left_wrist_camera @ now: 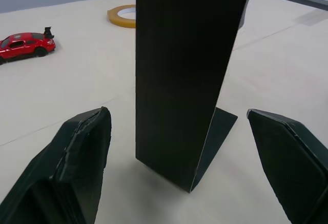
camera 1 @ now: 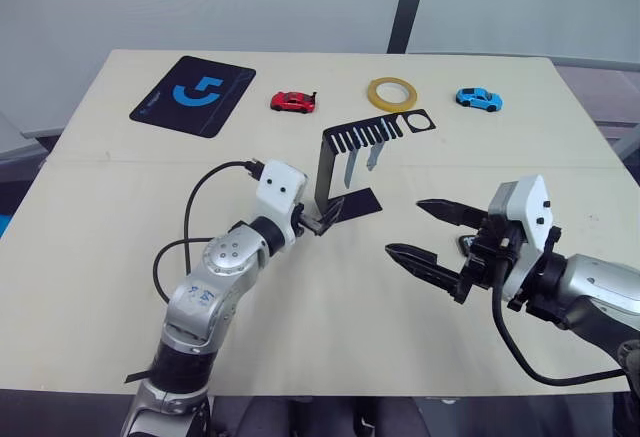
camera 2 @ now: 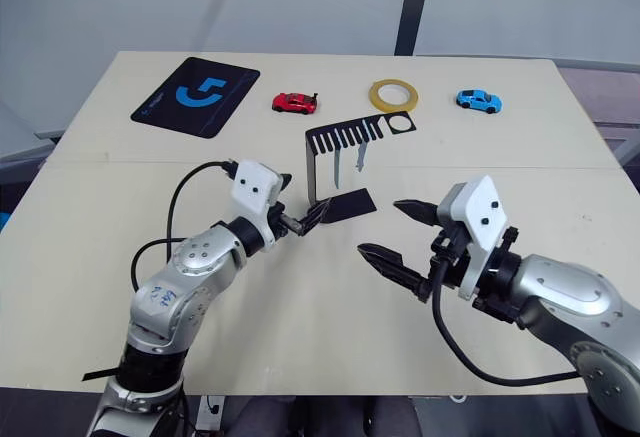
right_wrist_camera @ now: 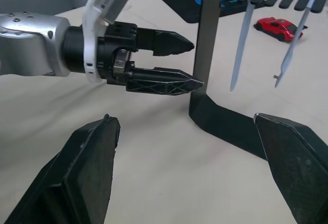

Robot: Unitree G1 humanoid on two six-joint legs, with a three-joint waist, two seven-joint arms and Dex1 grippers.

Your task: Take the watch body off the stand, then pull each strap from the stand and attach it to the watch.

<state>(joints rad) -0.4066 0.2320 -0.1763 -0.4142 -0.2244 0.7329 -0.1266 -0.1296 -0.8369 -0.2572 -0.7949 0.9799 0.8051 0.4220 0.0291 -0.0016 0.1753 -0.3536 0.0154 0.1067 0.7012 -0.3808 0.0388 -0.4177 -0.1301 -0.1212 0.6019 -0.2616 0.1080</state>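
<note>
The black stand (camera 1: 325, 169) is upright mid-table, its slotted top plate (camera 1: 375, 133) reaching to the right. Two pale straps (camera 1: 348, 168) (camera 1: 372, 155) hang from the slots; the right wrist view shows them dangling (right_wrist_camera: 244, 44). Table surface shows through the hole in the top plate. The watch body is partly hidden from me, on the table behind my right gripper's fingers. My left gripper (camera 1: 333, 213) is open at the foot of the post, one finger (left_wrist_camera: 84, 152) on each side of it. To the right of the stand's base, my right gripper (camera 1: 428, 238) is open and holds nothing.
Along the back of the table lie a black mat with a blue logo (camera 1: 193, 95), a red toy car (camera 1: 293, 102), a roll of yellow tape (camera 1: 391, 93) and a blue toy car (camera 1: 479, 99). A cable loops from my left wrist (camera 1: 205, 192).
</note>
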